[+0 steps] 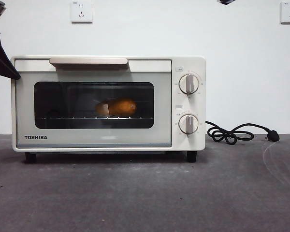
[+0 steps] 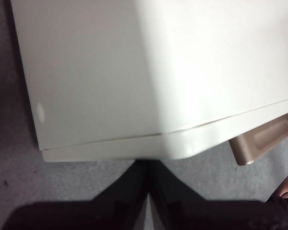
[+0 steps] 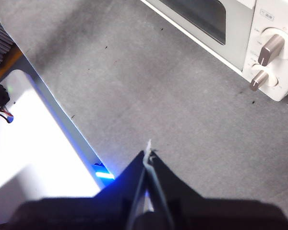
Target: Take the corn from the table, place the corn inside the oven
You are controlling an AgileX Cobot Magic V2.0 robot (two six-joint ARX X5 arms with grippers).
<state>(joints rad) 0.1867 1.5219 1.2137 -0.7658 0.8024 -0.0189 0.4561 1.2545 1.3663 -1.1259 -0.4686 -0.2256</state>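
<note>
- Front view: the plump yellow-orange corn cob [image 1: 117, 107] lies on the wire rack inside the cream-white boxy Toshiba toaster oven [image 1: 108, 103], seen through the dark glass window just left of the frame's centre. Its long axis runs left to right, with the pale stub end toward the left.
- The oven door looks closed, with the beige bar handle [image 1: 88, 61] flush along the top, so I judge the placing done and only a retreat left.
- Left wrist view: the left gripper [image 2: 145, 203] hovers just off the oven's cream side panel and corner, its black jaws pressed together and holding nothing. It is the nearer arm, matching the dark shape at the front view's upper left edge.
- Right wrist view: the right gripper [image 3: 148, 184] hangs above the flat dark grey matte table [image 3: 149, 91], jaws closed and empty, well apart from the oven at that frame's upper right.
- A coiled black power cord [image 1: 232, 133] rests on the table right of the oven, unplugged.
</note>
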